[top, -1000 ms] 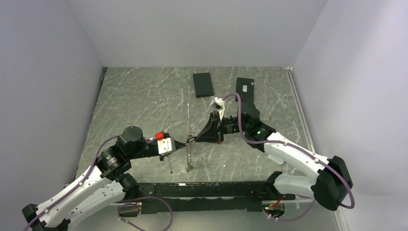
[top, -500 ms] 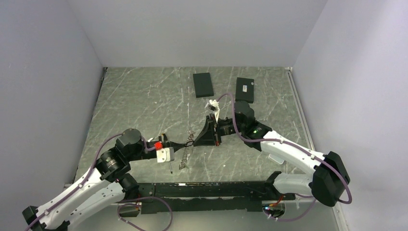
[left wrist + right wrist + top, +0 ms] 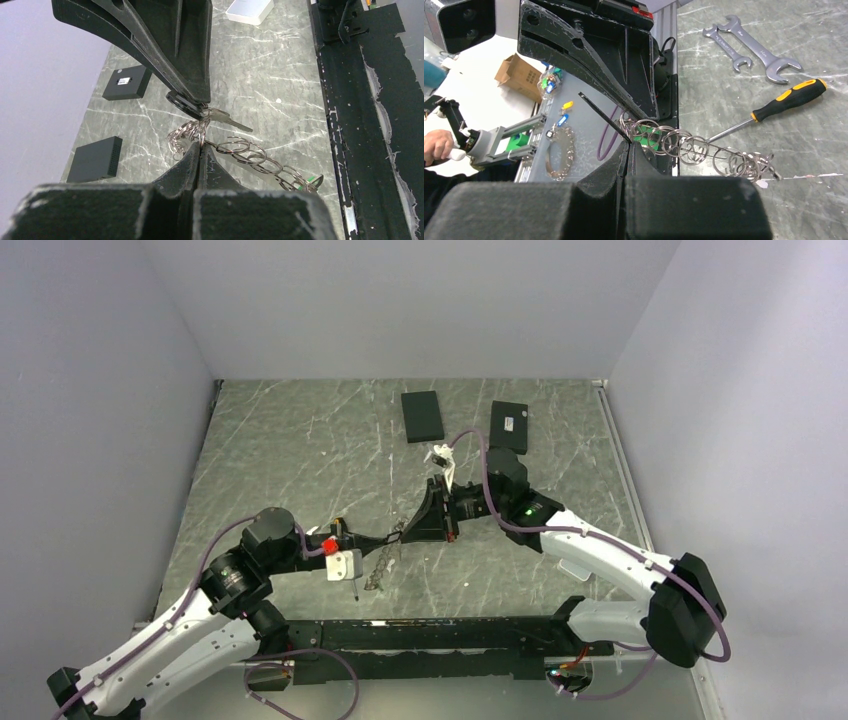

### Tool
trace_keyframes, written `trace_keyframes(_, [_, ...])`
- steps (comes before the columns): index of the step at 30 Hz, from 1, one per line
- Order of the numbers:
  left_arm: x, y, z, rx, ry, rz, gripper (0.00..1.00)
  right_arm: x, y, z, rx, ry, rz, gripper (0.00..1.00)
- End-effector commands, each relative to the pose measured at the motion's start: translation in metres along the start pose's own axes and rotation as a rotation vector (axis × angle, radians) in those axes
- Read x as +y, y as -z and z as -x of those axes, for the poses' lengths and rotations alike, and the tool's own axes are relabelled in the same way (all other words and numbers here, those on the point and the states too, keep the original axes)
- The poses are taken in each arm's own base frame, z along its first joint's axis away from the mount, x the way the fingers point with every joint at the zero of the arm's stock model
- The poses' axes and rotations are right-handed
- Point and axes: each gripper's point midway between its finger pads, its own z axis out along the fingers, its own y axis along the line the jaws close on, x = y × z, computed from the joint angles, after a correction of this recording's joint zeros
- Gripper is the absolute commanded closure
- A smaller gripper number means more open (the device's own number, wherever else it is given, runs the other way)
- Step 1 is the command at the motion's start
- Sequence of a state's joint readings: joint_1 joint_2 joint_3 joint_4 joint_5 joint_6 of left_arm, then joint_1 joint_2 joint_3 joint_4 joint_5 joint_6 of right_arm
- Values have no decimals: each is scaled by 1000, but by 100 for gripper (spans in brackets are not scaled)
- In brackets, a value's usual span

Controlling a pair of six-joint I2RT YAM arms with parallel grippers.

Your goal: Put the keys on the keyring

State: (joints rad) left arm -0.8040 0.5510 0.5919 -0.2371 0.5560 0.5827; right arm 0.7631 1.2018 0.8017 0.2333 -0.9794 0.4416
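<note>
left claw (image 3: pixel 200 150) pinched shut on the keyring (image 3: pixel 186 134), ring chain (image 3: pixel 260 161) trailing off it | key (image 3: pixel 227 120) just beside that ring, above the counter (image 3: pixel 280 75) | right claw (image 3: pixel 199 106) clamped on the key's head | likely best: brace the ring, feed the key's hole into the split, turn slowly

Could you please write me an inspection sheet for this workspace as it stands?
Surface: marbled grey table, torn black tape along the near edge.
Job's things: one key in the right gripper; chain of keyrings hanging over the table; what looks like a key-rimmed ring beyond the tape.
Clutter: two black boxes, two wrenches, a screwdriver.
Grippers: left gripper shut on the chain of keyrings; right gripper shut on the key.
Cables: purple cable along each arm.
Surroundings: plain pale walls.
</note>
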Motion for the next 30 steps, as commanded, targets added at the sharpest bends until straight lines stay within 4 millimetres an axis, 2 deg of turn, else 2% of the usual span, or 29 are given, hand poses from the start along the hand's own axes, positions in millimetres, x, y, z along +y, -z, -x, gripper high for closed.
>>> trace_keyframes(1, [8, 0, 22, -89, -68, 21, 100, 12, -3, 20, -30, 59, 36, 100])
trace_keyframes(7, [7, 2, 22, -90, -69, 20, 100, 3, -5, 19, -18, 41, -11, 100])
trace_keyframes(22, [5, 3, 23, -86, -62, 12, 100, -3, -3, 25, -28, 44, -70, 100])
trace_keyframes(30, [8, 2, 20, -69, -48, 21, 100, 4, -2, 25, -20, 49, -41, 100])
